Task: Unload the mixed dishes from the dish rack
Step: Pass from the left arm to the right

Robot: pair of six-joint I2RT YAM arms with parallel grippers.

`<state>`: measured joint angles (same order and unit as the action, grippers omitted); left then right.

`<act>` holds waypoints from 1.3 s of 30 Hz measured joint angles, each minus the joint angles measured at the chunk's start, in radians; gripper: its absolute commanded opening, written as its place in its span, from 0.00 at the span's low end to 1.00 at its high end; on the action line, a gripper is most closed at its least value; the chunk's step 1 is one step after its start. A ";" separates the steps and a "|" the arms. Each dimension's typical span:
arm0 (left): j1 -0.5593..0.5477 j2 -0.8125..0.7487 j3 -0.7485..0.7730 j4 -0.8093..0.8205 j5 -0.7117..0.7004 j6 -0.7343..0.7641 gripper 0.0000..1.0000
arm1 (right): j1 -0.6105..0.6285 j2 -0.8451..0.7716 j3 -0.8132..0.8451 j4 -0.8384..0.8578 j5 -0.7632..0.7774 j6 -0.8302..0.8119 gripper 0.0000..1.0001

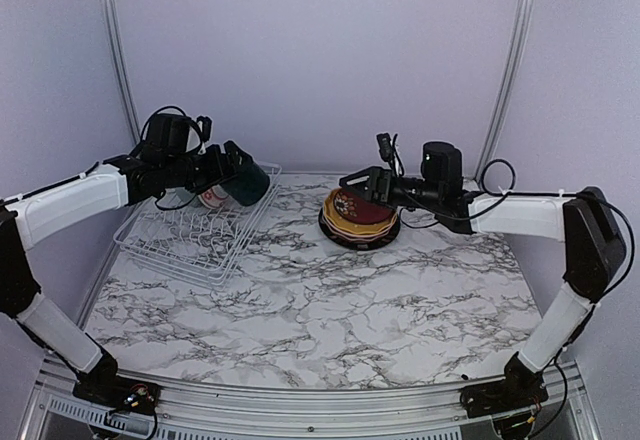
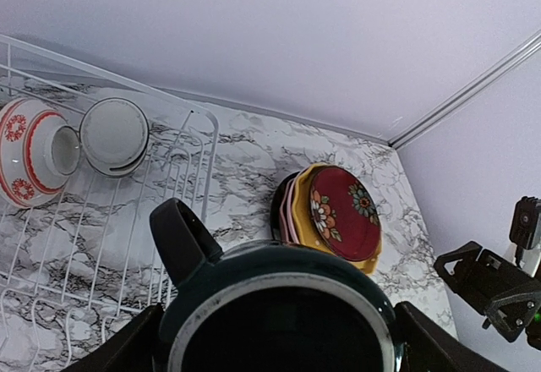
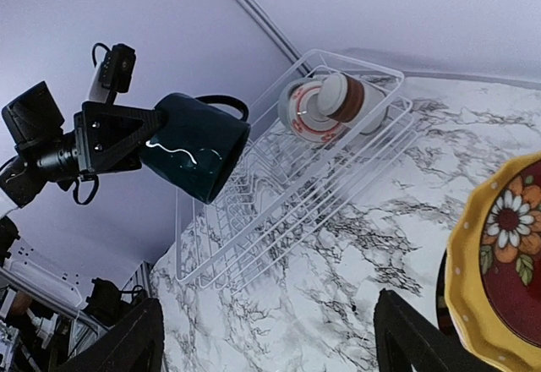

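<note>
My left gripper (image 1: 240, 175) is shut on the dark teal mug (image 1: 252, 182) and holds it in the air over the right end of the white wire dish rack (image 1: 190, 235). The mug fills the bottom of the left wrist view (image 2: 279, 304), base toward the camera. A white bowl with red flowers and a plain pale cup lie in the rack's far corner. The plates are stacked on the table (image 1: 360, 215), dark red floral on top (image 2: 342, 211). My right gripper (image 1: 355, 182) is open and empty just above the stack's left side.
The marble table (image 1: 320, 310) runs from the rack to the plates. The right wrist view shows the rack (image 3: 296, 194), the held mug (image 3: 199, 144) and the scalloped yellow plate rim (image 3: 473, 262). Walls stand close behind.
</note>
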<state>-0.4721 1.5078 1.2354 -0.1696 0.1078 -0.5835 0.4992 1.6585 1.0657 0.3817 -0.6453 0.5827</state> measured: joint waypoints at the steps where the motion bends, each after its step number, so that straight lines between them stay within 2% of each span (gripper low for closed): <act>1: -0.001 -0.005 -0.006 0.014 0.017 -0.009 0.45 | 0.013 0.007 0.014 0.011 -0.005 0.009 0.81; 10: -0.042 -0.060 -0.056 0.112 0.109 -0.061 0.45 | 0.069 0.079 0.075 0.158 -0.074 0.150 0.76; 24: -0.125 -0.088 -0.085 0.253 0.184 -0.104 0.43 | 0.151 0.117 0.166 0.250 -0.134 0.261 0.64; 32: -0.146 -0.097 -0.104 0.338 0.220 -0.146 0.43 | 0.162 0.118 0.166 0.322 -0.157 0.332 0.44; 39: -0.149 -0.101 -0.135 0.412 0.250 -0.190 0.42 | 0.169 0.118 0.166 0.381 -0.184 0.379 0.30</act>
<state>-0.6212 1.4063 1.1004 0.2428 0.3580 -0.7734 0.6685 1.7767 1.2316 0.7624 -0.8291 0.9619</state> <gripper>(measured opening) 0.910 0.346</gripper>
